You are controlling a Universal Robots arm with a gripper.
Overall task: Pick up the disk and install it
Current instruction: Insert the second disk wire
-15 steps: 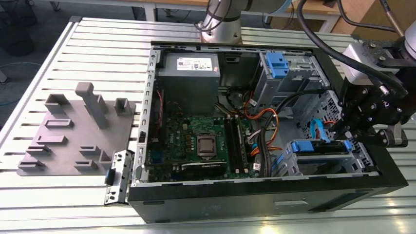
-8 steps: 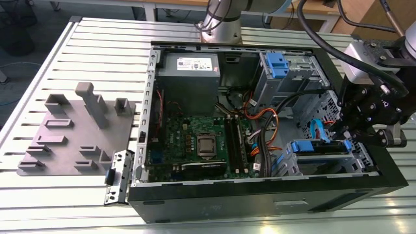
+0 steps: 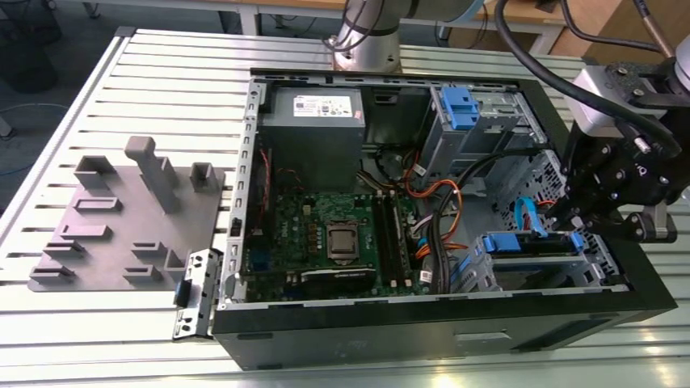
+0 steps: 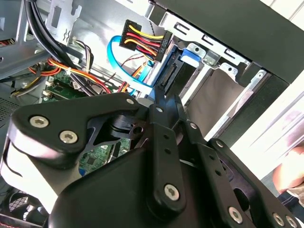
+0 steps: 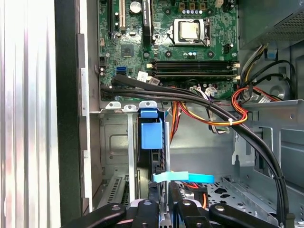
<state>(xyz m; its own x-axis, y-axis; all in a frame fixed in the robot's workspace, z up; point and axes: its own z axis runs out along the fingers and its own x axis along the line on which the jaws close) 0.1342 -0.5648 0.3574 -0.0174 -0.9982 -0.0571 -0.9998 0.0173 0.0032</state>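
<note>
Open computer case on the slatted bench, seen in the exterior view. We find the gripper lowered over the drive bay at the case's front corner, its fingers closed together on the edge of the disk, which sits upright in its blue carrier within the bay. In our judgement, good seating needs the disk kept square to the bay rails and clear of the blue data cable and power connector.
</note>
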